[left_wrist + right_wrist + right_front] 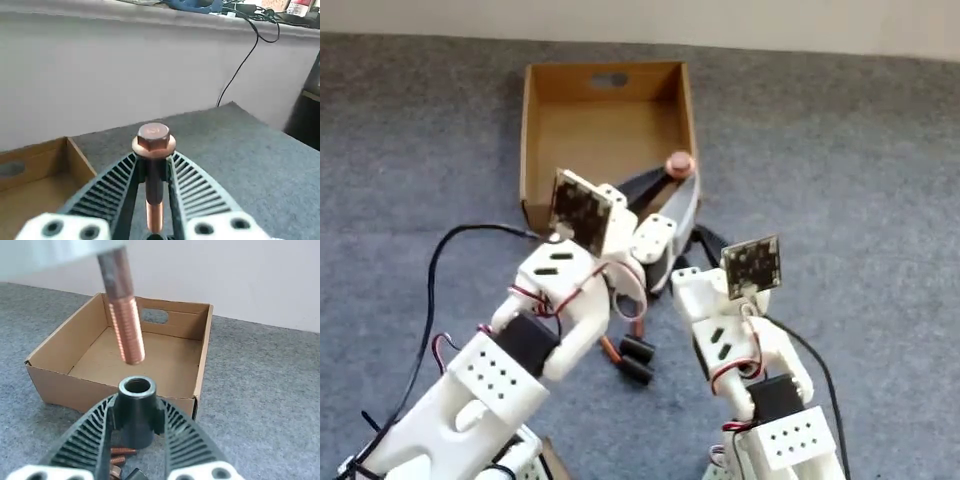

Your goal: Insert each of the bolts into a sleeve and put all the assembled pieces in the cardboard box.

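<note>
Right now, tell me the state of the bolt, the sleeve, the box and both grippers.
bolt: gripped, threaded end short of the sleeve's mouth, not inserted.
sleeve: gripped, bore empty.
cardboard box: open, nothing visible inside.
left gripper: shut on the bolt.
right gripper: shut on the sleeve.
loose sleeves: lying on the table.

Soft, even light filled the scene, bright without glare. The bolt [154, 139] in my left gripper [154, 160] carried a dull sheen on its head. The sleeve [136, 420] in my right gripper [136, 406] was dark, its bore shadowed. Beyond it, faint shadow lay along the near wall of the box [65, 347].
</note>
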Motion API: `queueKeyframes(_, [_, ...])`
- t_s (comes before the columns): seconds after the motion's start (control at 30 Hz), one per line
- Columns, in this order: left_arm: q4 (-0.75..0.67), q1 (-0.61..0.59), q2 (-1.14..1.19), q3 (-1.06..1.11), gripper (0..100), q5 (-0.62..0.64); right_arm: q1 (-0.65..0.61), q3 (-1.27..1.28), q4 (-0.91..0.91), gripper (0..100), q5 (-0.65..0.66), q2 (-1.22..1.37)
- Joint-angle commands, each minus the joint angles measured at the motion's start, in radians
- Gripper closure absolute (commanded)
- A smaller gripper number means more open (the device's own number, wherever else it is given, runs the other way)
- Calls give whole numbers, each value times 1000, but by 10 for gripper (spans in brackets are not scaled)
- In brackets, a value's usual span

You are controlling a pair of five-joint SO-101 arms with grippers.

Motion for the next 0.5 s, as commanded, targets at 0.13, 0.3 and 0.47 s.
queueKeyframes(0.13, [41, 13, 10, -96, 991, 5, -10, -12, -25, 992, -12, -15])
queueKeyframes(0.3, [109, 13, 10, -131, 991, 5, -10, -15, -25, 992, -12, -15])
queueKeyframes(0.47, [112, 13, 10, -137, 991, 6, -10, -16, -25, 992, -12, -15])
